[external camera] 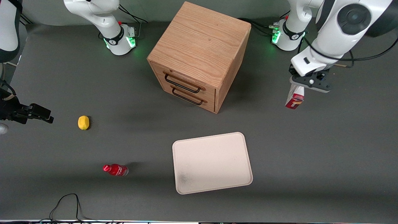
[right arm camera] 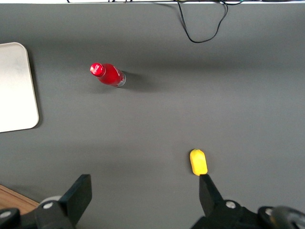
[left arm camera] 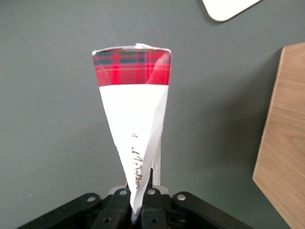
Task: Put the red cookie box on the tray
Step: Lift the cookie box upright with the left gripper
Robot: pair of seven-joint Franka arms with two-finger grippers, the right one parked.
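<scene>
Front view: your gripper hangs above the desk toward the working arm's end, holding the red cookie box off the surface, well apart from the tray beside the wooden drawer cabinet.
Left wrist view: you see the gripper clamped narrowly on the red cookie box, its tartan end pointing away.
Right wrist view: you have the red bottle, the lemon and the tray's rim.

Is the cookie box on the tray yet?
No. The gripper holds the cookie box in the air beside the drawers; the tray is bare.
</scene>
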